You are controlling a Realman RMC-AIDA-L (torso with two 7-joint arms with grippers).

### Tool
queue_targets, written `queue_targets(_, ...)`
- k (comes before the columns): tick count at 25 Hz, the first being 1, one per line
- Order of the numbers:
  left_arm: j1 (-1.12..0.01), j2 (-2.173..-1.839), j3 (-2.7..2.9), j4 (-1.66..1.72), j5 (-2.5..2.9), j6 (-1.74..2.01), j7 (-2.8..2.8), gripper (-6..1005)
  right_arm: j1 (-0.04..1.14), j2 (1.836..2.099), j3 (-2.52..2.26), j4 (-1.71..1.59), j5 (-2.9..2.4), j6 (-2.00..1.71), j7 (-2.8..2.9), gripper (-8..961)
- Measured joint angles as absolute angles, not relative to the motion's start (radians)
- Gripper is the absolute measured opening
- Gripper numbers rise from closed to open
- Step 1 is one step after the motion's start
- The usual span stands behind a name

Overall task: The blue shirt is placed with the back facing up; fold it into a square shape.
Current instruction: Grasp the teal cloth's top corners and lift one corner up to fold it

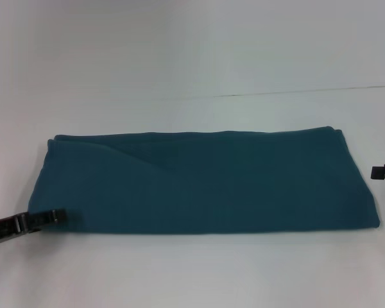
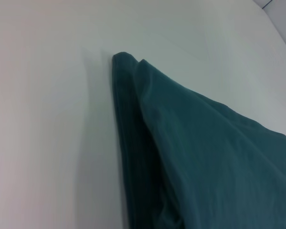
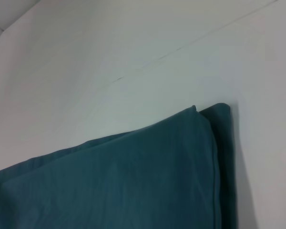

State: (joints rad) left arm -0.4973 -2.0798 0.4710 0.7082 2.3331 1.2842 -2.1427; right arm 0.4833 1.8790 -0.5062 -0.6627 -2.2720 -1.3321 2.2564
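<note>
Teal blue shirt [image 1: 205, 183] lies folded into a long band; gripper states: cannot tell.

The blue shirt [image 1: 205, 183] lies folded on the table [image 1: 192, 269], stretched from left to right. The left end effector [image 1: 54, 217] touches its near left corner; the right end effector [image 1: 380, 173] is just beside its right edge.

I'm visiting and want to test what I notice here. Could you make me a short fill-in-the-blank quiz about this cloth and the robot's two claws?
1. The blue shirt lies folded into a long ____ band on the white table.
2. The left gripper touches the shirt's near ____ corner.
3. The right gripper sits just off the shirt's ____ end, apart from the cloth.

Missing words: flat; left; right
</note>
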Motion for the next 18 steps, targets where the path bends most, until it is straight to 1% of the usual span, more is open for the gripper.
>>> queue_targets(12,-0.507,-2.079,0.471,0.706,2.333,1.278,-2.143,826,0.483,1.88,-0.506,-0.663,-2.272,-1.33,2.256,728)
queue_targets(18,-0.506,-2.077,0.472,0.706,2.333,1.273,-2.143,658,0.484,1.881,-0.506,-0.663,-2.272,-1.33,2.257,728)
